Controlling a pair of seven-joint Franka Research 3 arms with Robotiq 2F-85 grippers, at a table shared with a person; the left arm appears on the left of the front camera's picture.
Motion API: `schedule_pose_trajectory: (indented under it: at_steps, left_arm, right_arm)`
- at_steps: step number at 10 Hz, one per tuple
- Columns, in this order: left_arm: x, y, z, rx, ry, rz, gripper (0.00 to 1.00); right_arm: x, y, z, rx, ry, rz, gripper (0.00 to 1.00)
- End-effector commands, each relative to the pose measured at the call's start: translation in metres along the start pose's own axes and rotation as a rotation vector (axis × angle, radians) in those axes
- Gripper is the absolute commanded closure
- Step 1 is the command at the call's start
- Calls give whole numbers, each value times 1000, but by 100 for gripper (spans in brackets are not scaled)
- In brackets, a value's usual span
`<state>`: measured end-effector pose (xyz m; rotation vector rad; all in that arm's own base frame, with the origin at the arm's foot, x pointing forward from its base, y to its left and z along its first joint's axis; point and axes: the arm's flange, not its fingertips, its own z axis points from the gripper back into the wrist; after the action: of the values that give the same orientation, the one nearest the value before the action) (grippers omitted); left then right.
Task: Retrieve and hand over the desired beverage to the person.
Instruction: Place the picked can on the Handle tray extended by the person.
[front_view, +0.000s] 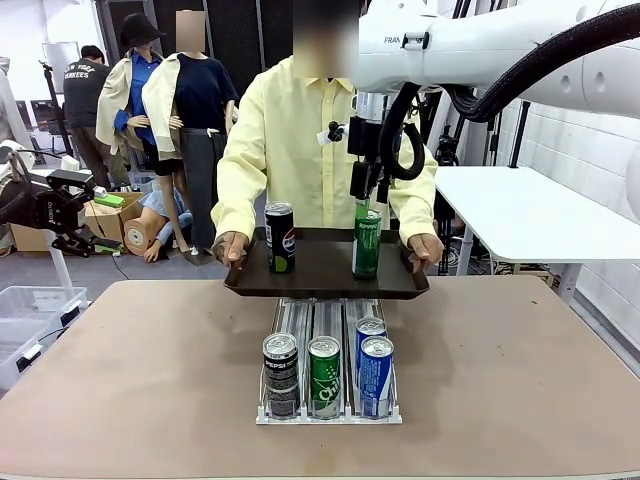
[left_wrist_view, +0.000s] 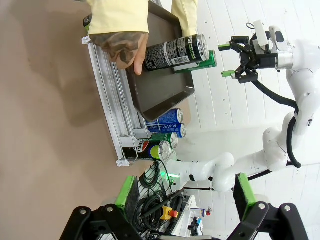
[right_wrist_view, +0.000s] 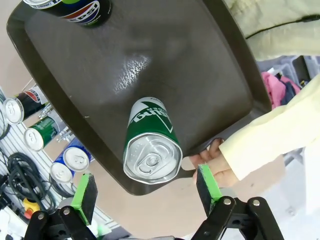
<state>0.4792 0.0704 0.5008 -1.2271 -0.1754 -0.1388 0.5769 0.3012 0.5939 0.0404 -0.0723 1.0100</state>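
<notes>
Green can upright on tray | right gripper spread wide above, empty | can base hidden

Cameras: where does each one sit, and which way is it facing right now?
Front view: between the arms, facing the person holding the tray; right gripper above the green can.
Left wrist view: faces sideways over the tray; open left gripper below.
Right wrist view: looks straight down on the green can between its open fingers.
All share tray and green can.
</notes>
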Motion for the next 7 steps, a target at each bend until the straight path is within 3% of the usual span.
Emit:
schedule_pose_trajectory:
  at_steps: [1,5,7]
  left_arm:
    - [0,-1,1,0,-2,-1,0]
    - [0,-1,1,0,-2,-1,0]
    - [0,-1,1,0,-2,-1,0]
  right_arm:
    - [1,-1,0,-3,-6,-8,0]
    - [0,0,0,0,0,0,0]
    - [-19,-3,31,46,-78,-88,0]
